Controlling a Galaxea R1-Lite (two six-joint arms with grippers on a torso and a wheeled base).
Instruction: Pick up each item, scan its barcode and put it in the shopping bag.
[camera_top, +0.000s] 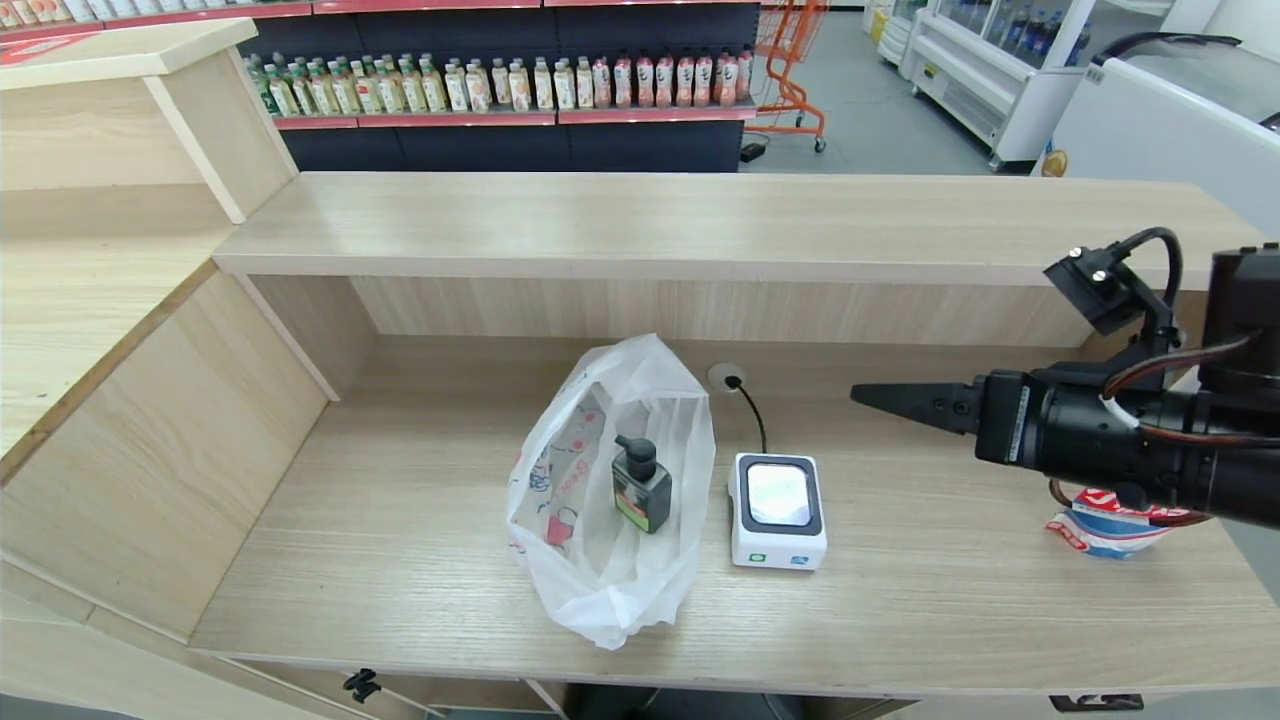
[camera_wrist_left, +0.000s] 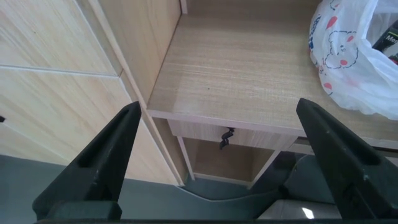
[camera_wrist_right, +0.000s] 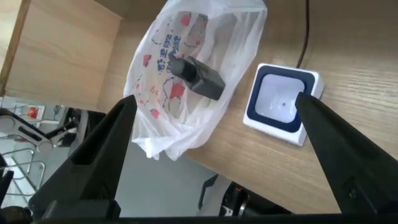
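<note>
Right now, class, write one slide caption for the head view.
Pump bottle in the shopping bag beside the scanner; right arm holds its jaws above the counter.

You face a matt, pale wood-grain bench (camera_top: 400, 520), a thin, crinkled, translucent plastic shopping bag (camera_top: 580, 570) and a smooth white plastic scanner (camera_top: 778, 515) with a glossy window.

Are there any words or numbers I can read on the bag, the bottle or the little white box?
None can be read clearly.
On the shopping bag: red print, too blurred.
On the bottle: label too small.
On the scanner: two tiny icons, no readable words.
On the packet: print too blurred.
</note>
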